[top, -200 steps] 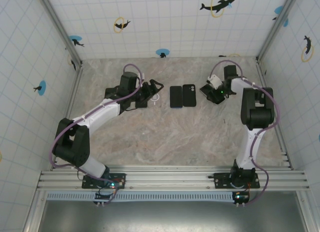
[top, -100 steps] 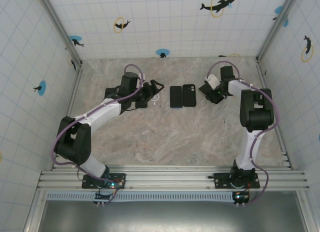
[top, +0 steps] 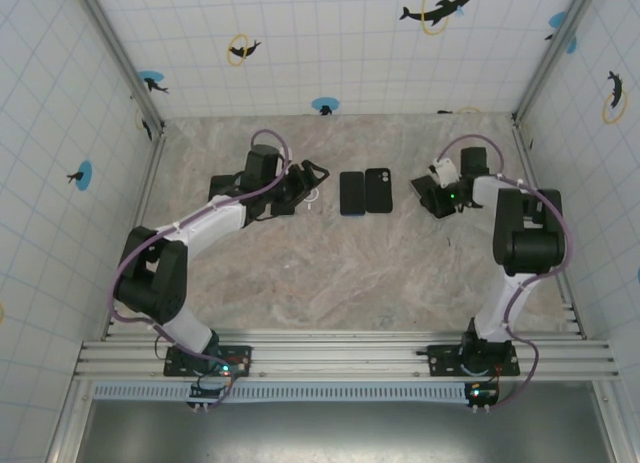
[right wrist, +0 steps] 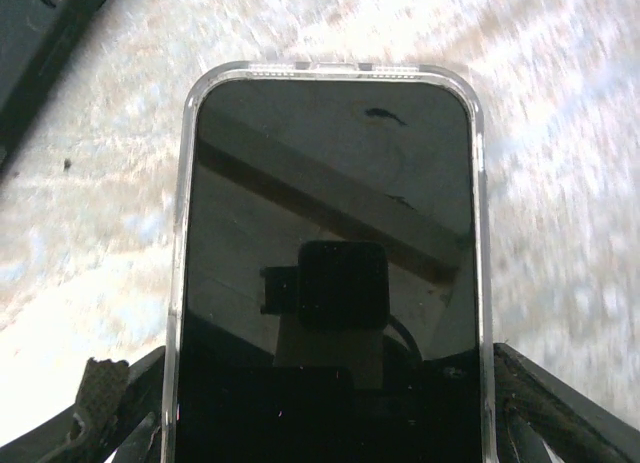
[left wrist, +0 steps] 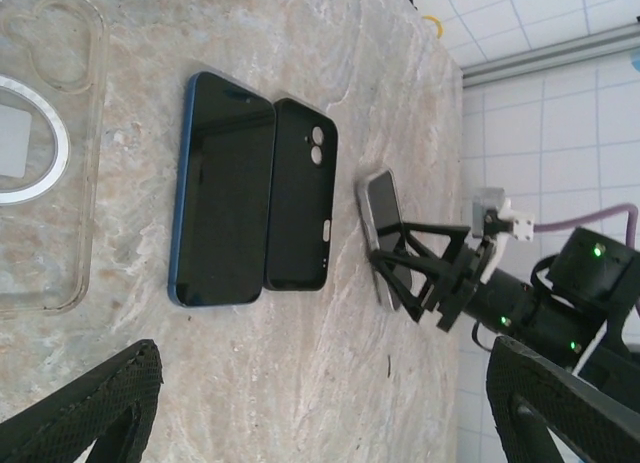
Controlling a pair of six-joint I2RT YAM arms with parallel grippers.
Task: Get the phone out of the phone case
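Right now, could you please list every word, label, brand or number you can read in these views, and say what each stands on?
None can be read.
The blue phone and the cased phone show blank dark screens.
The black case and the clear case carry no lettering.
The wall decals are dolphin pictures with rings, not text.

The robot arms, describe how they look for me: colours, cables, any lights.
The left arm and right arm both have white links between chunky black joint housings. A purple cable loops over each wrist. The jaws are black open lattice frames with rough-textured pads. Beside the right arm's jaws sit a white connector block and small green lights.
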